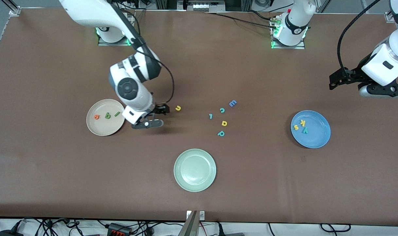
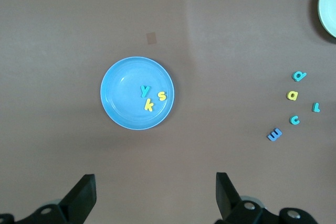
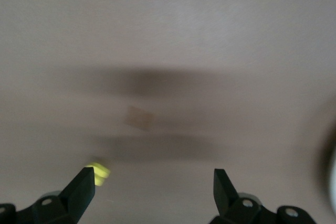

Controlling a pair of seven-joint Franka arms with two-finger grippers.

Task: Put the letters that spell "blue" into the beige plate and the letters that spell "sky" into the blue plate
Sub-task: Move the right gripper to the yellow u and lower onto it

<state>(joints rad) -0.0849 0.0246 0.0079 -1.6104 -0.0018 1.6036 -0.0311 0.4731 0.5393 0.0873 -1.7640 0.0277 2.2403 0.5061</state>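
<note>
On the brown surface point(image 1: 54, 170), toward the right arm's end, the beige plate point(image 1: 94, 128) holds the orange "e" point(image 1: 96, 116), the green "b" point(image 1: 107, 115) and the green "l" point(image 1: 117, 114). At its three o'clock in the front view the right gripper point(image 1: 157, 115) hangs low over bare surface with its fingers spread apart and nothing between them. The yellow "u" point(image 1: 178, 108) lies on the surface just beside that gripper, outside the plate; the right wrist view shows it close by one fingertip point(image 3: 84, 182).

Toward the left arm's end, the blue plate point(image 1: 320, 126) holds the yellow "s" point(image 1: 296, 127), the yellow "k" point(image 1: 303, 123) and the teal "y" point(image 1: 305, 130), clustered together. The left gripper point(image 2: 155, 195) waits high above the surface at the plate's one o'clock, fingers wide apart and empty.

Between the plates lie a blue "E" point(image 1: 232, 103), a teal "c" point(image 1: 222, 110), a small teal "l" point(image 1: 211, 116), a yellow "a" point(image 1: 224, 123) and a teal "p" point(image 1: 221, 133). A pale green plate point(image 1: 195, 170) sits nearest the front camera.
</note>
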